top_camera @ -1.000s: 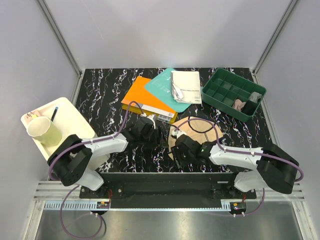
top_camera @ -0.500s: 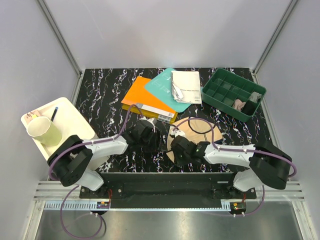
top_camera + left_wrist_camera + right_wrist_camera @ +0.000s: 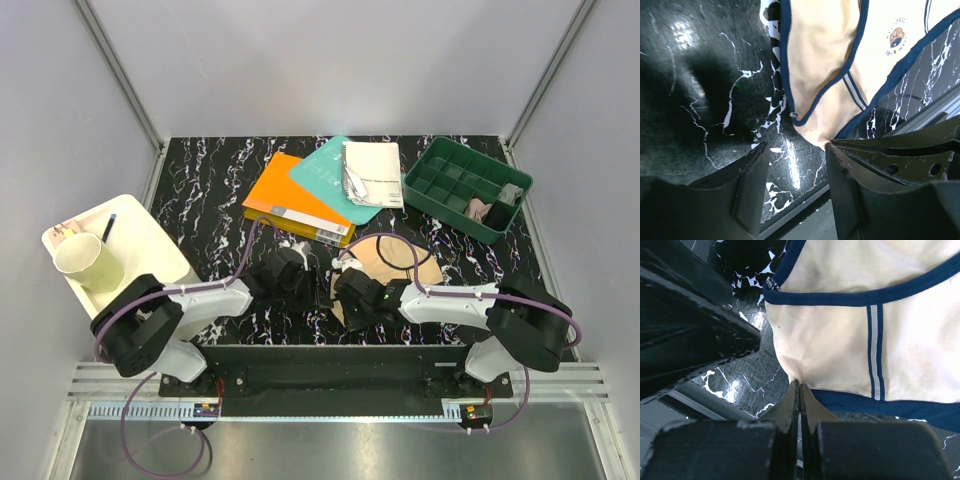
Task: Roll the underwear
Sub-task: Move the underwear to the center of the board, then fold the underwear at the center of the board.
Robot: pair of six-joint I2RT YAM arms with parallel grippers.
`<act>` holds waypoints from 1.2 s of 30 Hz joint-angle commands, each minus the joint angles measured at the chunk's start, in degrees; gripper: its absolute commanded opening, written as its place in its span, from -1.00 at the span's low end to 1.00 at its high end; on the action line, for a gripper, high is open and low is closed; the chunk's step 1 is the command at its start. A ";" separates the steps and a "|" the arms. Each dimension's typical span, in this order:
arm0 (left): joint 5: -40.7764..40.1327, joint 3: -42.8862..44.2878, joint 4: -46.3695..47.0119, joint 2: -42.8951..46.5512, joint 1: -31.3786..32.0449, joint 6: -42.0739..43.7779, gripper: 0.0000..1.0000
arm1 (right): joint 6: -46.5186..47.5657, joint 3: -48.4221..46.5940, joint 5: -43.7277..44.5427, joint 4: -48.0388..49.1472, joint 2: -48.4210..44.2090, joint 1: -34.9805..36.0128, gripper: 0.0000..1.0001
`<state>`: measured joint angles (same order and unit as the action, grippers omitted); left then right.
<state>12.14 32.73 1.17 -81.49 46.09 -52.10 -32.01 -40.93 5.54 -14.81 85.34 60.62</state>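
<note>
The beige underwear with dark navy edging lies flat near the table's front edge, partly under my right arm. My right gripper is shut on a pinch of its near hem; in the top view the right gripper sits at the fabric's left end. My left gripper is open just left of it, low over the marble. Its right finger touches the lower tip of the underwear, and only bare marble shows between the jaws. In the top view the left gripper is beside the right one. No grey underwear shows.
An orange book, a teal book and a spiral notebook lie at the back. A green divided tray stands back right. A white tray with a paper cup is at the left. The table's front edge is close under the left fingers.
My right gripper has slid left and shut on the underwear's hem. The left gripper's jaws have narrowed and it has drawn slightly nearer the front edge.
</note>
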 commanded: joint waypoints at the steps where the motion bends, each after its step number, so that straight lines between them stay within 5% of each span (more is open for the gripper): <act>1: 2.36 0.14 6.03 -1.73 0.32 -1.34 -0.02 | 1.16 -0.29 -0.09 -1.36 2.02 0.73 -0.99; 16: 0.52 2.25 7.80 -8.15 0.32 -0.90 -0.45 | 1.34 -0.64 -1.76 -0.57 0.18 0.64 -1.00; 24: -0.98 3.22 8.50 -9.12 0.32 -0.02 -1.00 | 1.34 -1.26 -2.90 -0.13 -0.53 0.64 -1.00; 36: -7.39 2.25 -3.71 5.02 0.32 2.87 -1.00 | -0.42 -5.39 -9.49 4.96 -1.41 0.64 -1.00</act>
<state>9.67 34.48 1.93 -82.98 46.41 -51.55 -31.66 -42.78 -0.34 -13.56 85.32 60.66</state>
